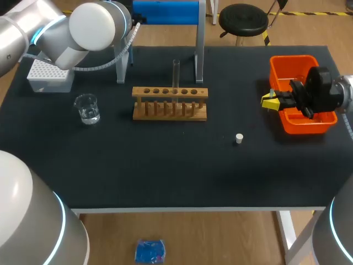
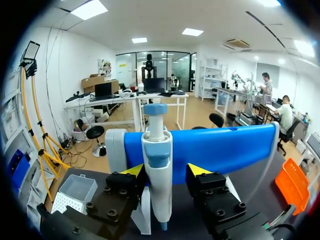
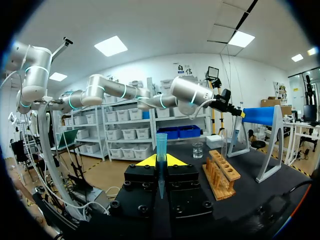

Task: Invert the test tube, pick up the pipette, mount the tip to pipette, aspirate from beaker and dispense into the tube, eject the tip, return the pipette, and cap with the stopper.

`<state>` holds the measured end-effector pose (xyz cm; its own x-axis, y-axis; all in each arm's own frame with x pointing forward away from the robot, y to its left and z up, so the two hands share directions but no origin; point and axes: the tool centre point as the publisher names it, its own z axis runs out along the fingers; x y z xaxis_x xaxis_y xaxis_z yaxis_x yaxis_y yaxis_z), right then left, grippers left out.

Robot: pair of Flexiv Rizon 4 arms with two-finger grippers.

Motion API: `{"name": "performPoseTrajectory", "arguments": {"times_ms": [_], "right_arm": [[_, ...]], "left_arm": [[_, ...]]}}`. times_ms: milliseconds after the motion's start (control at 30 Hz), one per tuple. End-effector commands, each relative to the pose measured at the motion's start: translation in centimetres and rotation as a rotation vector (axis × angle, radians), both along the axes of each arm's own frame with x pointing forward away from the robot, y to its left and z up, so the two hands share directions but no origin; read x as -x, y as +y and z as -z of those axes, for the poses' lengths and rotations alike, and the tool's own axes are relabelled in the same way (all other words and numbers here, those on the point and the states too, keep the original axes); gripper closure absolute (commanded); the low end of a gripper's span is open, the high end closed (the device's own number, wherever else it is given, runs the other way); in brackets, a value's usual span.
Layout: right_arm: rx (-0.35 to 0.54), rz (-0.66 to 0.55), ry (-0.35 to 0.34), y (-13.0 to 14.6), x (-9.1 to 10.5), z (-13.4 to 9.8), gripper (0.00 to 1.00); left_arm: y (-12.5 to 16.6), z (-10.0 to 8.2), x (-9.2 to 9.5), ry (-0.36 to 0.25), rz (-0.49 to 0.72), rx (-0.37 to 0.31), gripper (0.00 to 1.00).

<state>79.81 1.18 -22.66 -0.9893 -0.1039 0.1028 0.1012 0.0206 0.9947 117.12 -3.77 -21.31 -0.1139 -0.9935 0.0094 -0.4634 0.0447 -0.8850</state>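
Head view: on the dark table [image 1: 165,160] a wooden rack [image 1: 170,103] sits near the middle with a clear test tube [image 1: 176,73] standing upright in one of its holes. The beaker [image 1: 87,108], holding a little clear liquid, stands well to the left of the rack, with the white tip box [image 1: 49,75] behind it near the far left corner. The small white stopper [image 1: 239,138] lies alone on the table in front of the rack, to its right. The right pincer [image 1: 271,100] hangs just beside the left edge of the orange bin [image 1: 300,130]. From the right wrist view, its fingers are pressed onto a blue pipette tip [image 3: 161,147], held upright between them. From the left wrist view, the left pincer [image 2: 165,171] is spread, one finger on either side of the pipette [image 2: 157,160], which hangs on the blue stand [image 2: 225,147]; a gap shows on at least one side.
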Motion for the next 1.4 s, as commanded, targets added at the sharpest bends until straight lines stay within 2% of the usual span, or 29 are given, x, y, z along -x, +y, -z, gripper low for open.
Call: {"name": "performPoseTrajectory", "arguments": {"times_ms": [33,367,500,567,633,667,1033,1400], "right_arm": [[0.0,-0.003,0.0,-0.1,0.0,0.0,1.0],[0.0,-0.003,0.0,-0.1,0.0,0.0,1.0],[0.0,-0.003,0.0,-0.1,0.0,0.0,1.0],[0.0,-0.003,0.0,-0.1,0.0,0.0,1.0],[0.0,-0.003,0.0,-0.1,0.0,0.0,1.0],[0.0,-0.003,0.0,-0.1,0.0,0.0,1.0],[0.0,-0.003,0.0,-0.1,0.0,0.0,1.0],[0.0,-0.003,0.0,-0.1,0.0,0.0,1.0]], "left_arm": [[-0.1,0.1,-0.4,0.001,-0.003,0.0,0.5],[-0.1,0.1,-0.5,0.0,-0.009,-0.002,0.5],[-0.1,0.2,-0.6,0.001,-0.008,-0.003,0.55],[-0.1,0.2,-0.6,0.001,-0.009,-0.004,0.7],[-0.1,0.2,-0.6,0.002,-0.01,-0.004,0.94],[-0.1,0.2,-0.6,0.003,-0.011,-0.003,1.0],[0.0,0.1,-0.5,0.0,-0.014,-0.001,1.0],[0.6,-2.7,-0.8,-0.041,-0.022,-0.022,1.0]]}}
